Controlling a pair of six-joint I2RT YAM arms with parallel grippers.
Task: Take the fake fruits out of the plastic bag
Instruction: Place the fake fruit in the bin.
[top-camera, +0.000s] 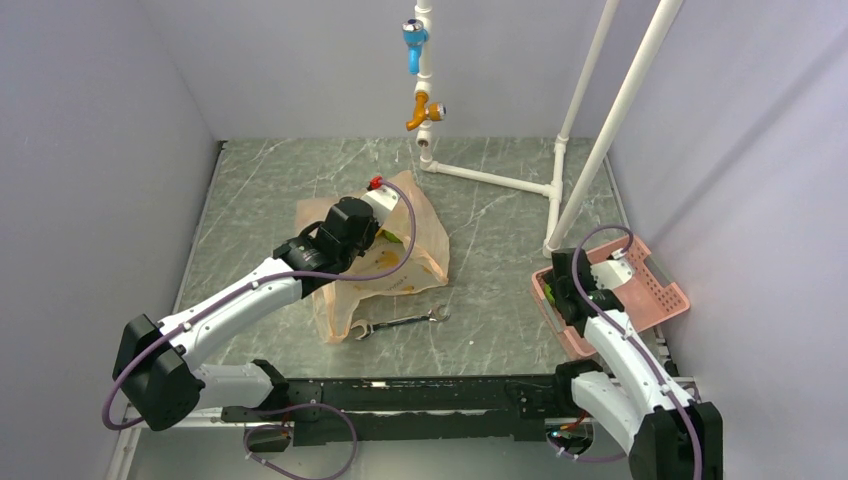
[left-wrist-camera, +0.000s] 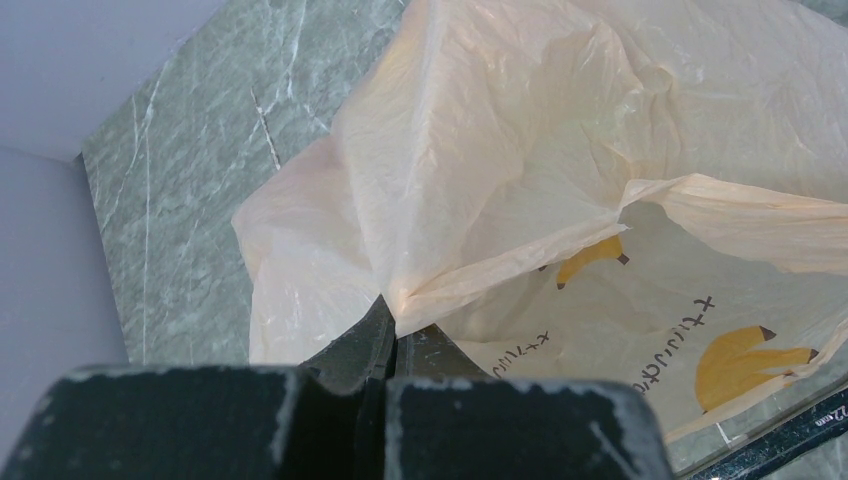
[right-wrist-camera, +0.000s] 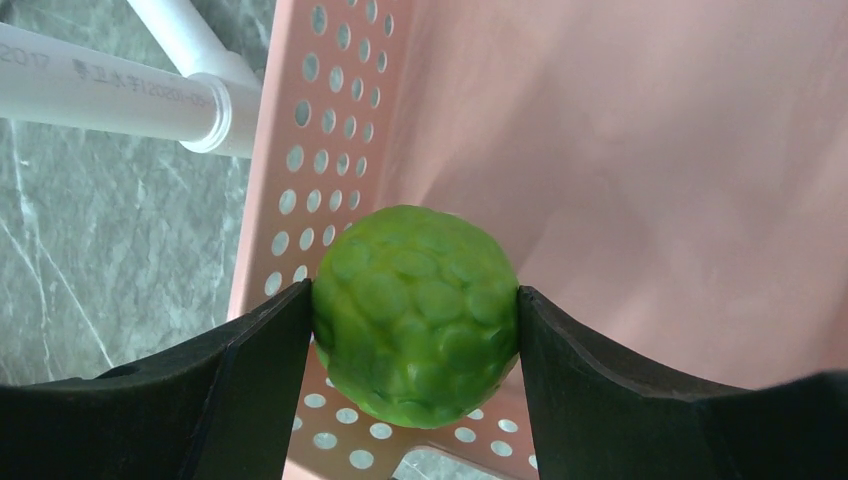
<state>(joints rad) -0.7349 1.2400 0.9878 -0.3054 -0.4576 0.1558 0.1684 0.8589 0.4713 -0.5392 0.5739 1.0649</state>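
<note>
Nearest the arm bases on the right side, the right gripper (right-wrist-camera: 415, 300) grasps a green fake fruit (right-wrist-camera: 415, 318), a round ball with a bumpy skin. One finger presses on each side of it. The fruit hangs over the inside of a pink perforated basket (right-wrist-camera: 620, 150), close to the basket's left wall. The basket sits at the right edge of the grey marbled table (top-camera: 500, 260).

A little farther in, near the middle of the table, a metal wrench (top-camera: 400, 322) lies flat just in front of the plastic bag (top-camera: 425, 245), touching or almost touching its near edge.

The left gripper (left-wrist-camera: 392, 335) reaches over the bag and is clenched on a fold of the bag's rim, lifting it so that the mouth gapes. Inside the mouth, only yellow banana prints (left-wrist-camera: 740, 360) and dark lettering on the film can be seen. From above, a green and yellow shape (top-camera: 392, 238) shows through the film just beside the gripper, but it is too blurred to name.

Beyond the bag, a white pipe frame (top-camera: 555, 190) stands on the table between the bag and the basket. An orange valve (top-camera: 425, 108) and a blue valve (top-camera: 413, 40) are fitted on its upright at the far wall.
</note>
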